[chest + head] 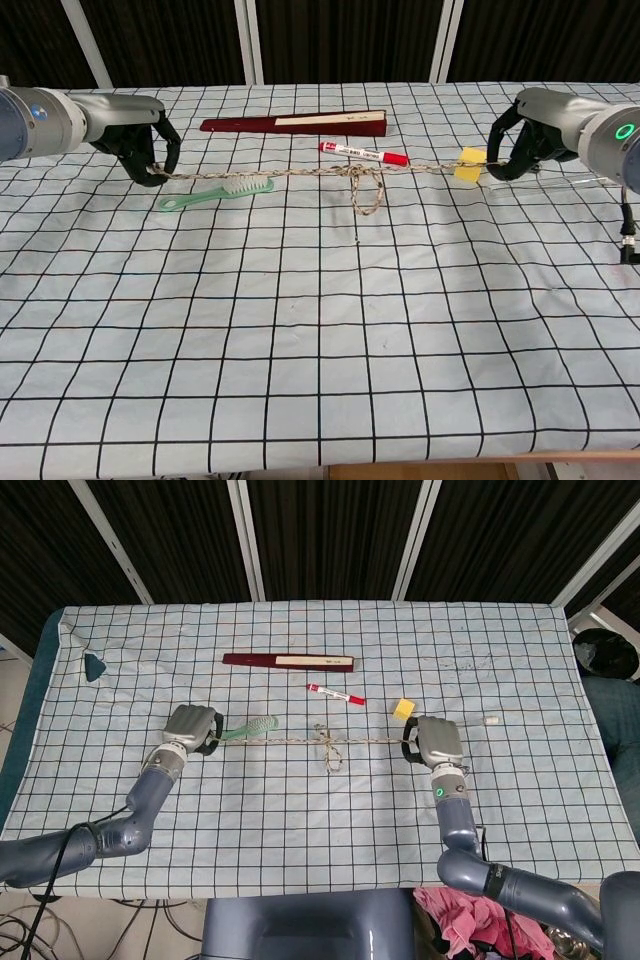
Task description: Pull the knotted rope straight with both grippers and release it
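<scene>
A braided tan rope point(300, 742) point(270, 173) stretches taut above the checked cloth between my two hands. Near its middle a knot point(324, 743) point(356, 171) remains, with a loose loop point(368, 197) hanging down from it. My left hand point(190, 727) point(143, 140) grips the rope's left end, fingers curled around it. My right hand point(434, 741) point(525, 135) grips the right end the same way. Both hands are lifted off the table.
A green hairbrush point(250, 729) point(216, 193) lies under the rope near the left hand. A yellow cube point(403, 709) point(468, 166) sits by the right hand. A red marker point(335, 693), a dark red folded fan point(288, 661) and a clear tube point(470, 721) lie behind.
</scene>
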